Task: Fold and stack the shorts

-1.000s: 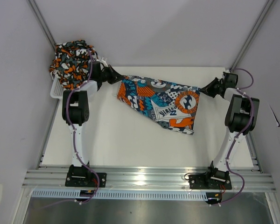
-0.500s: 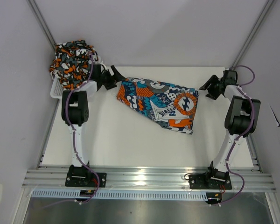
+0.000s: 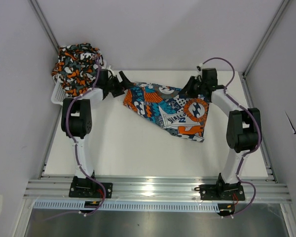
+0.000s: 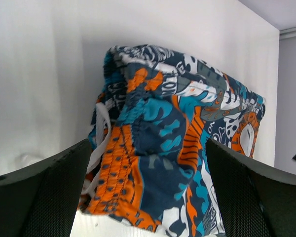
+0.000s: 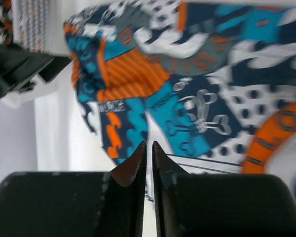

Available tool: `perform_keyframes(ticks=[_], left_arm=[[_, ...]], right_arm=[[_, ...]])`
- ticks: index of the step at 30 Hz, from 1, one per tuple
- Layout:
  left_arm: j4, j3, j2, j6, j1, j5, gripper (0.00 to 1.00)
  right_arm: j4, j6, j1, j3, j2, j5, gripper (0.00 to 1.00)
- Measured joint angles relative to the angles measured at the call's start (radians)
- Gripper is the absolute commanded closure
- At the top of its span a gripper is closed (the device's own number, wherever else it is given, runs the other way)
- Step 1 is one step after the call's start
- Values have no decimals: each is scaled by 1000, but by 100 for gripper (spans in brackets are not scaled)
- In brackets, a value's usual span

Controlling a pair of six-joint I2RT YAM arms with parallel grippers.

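Left claw (image 4: pixel 148 145): wide open, holding nothing. The patchwork skull-print shorts (image 4: pixel 172 148) lie right ahead of it on the surface (image 4: pixel 44 74). The gathered waistband end is nearest, and a white drawstring (image 4: pixel 103 123) hangs on the left finger's side.

Right claw (image 5: pixel 149 145): fingers nearly together with only a slit between, and no cloth in them that I can see. It sits over the far edge of the same shorts, toward the end opposite the left claw. Can't tell if the tips touch the fabric.

Handling, my read: thin, light, limp cloth. It'll sag and wrinkle, and won't keep a fold unless you lay it flat first. Right now it's skewed and rumpled, folded in half with one leg over the other. Pinch the elastic waistband or a hem corner, through both layers. Don't grab the drawstring alone.

Further back, behind the left claw, the camouflage shorts (image 3: pixel 75 61) are heaped in the white mesh basket (image 3: pixel 58 95), not yet out. The basket is just behind that claw, so mind it on any pull-back.
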Motion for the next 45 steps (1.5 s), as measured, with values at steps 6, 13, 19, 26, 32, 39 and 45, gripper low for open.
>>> perform_keyframes(ticks=[6,13,19,26,32,39,45], left_arm=[[5,77,61,-1,-12,8,1],[-129,263,164,1,-24,-55,8],[-319,386,251,13,-47,-153,17],[-549,561,305,58,-99,-321,17],[-673,693,368,84,-135,-433,16],[-663,605,318,92,-174,-550,11],[-629,345,157,84,-190,-589,3]], right_arm=[[125,100,104,-1,89,-117,100],[200,188,177,57,231,-164,100],[155,215,211,210,386,-180,99],[36,201,216,215,401,-154,87],[-169,117,224,362,444,-54,85],[-446,-36,288,599,537,108,85],[-581,-148,336,608,533,164,86]])
